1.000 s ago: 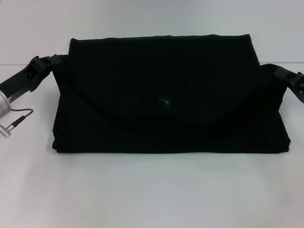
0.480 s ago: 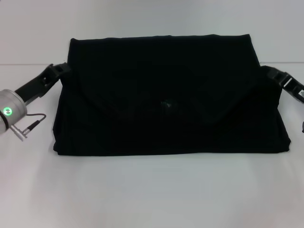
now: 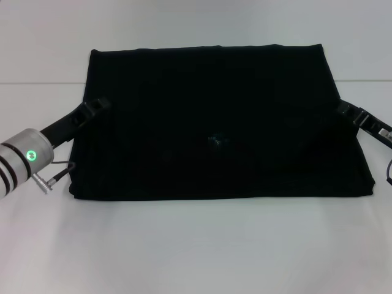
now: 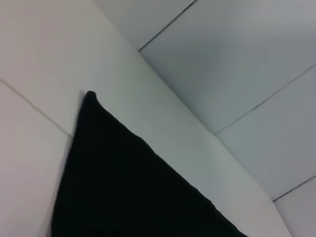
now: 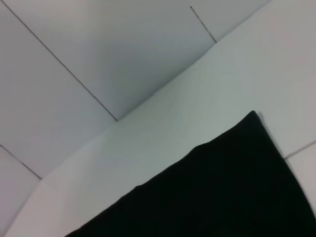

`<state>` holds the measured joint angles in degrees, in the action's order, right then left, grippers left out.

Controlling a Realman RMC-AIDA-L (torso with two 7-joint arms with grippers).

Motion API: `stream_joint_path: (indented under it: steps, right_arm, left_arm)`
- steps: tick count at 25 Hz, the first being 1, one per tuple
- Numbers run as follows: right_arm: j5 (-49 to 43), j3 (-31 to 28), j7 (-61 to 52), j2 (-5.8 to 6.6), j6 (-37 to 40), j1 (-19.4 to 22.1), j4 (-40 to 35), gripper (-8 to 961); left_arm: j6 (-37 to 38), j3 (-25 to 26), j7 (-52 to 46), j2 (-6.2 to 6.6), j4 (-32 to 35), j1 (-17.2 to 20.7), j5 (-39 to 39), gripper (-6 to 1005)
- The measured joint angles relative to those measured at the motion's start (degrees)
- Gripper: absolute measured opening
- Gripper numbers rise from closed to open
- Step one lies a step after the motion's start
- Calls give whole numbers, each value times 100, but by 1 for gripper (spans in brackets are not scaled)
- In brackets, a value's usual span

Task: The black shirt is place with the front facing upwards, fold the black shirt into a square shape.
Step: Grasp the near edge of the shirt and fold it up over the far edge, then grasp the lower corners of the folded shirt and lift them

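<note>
Two grippers flank the black shirt [image 3: 220, 122], which lies on the white table [image 3: 196, 245] as a wide folded rectangle, its far edge toward the wall and a small neck label [image 3: 214, 141] showing near the middle. Over the last second the left gripper [image 3: 98, 105] has slid from outside the shirt's left edge onto the cloth and toward the near side, while the right gripper [image 3: 346, 109] has shifted slightly along the right edge. Whether either pair of jaws is clenched or released I cannot tell. Both wrist views show only a far corner of the shirt against the table. My reading: the arms are laying down the fold they carried, though the shape is not yet square.
</note>
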<state>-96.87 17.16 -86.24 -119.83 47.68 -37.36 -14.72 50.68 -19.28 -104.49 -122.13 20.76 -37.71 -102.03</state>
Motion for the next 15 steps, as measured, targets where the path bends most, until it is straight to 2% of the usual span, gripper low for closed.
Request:
stream_joint_path:
  steps: [2, 9, 13, 15]
  right_arm:
    - [7, -12, -25, 2, 116, 70, 2, 262]
    - [11, 7, -419, 81, 498, 414, -58, 397]
    - [-20, 41, -437, 201, 1351, 729, -71, 474]
    - [-51, 167, -437, 295, 1846, 902, -83, 570]
  left_arm:
    - [9, 14, 9, -20, 15, 46, 69, 142]
    - [127, 19, -12, 42, 37, 342, 290, 405]
    - [1077, -21, -17, 260, 40, 689, 338, 572]
    - [1570, -29, -53, 405, 36, 849, 326, 657]
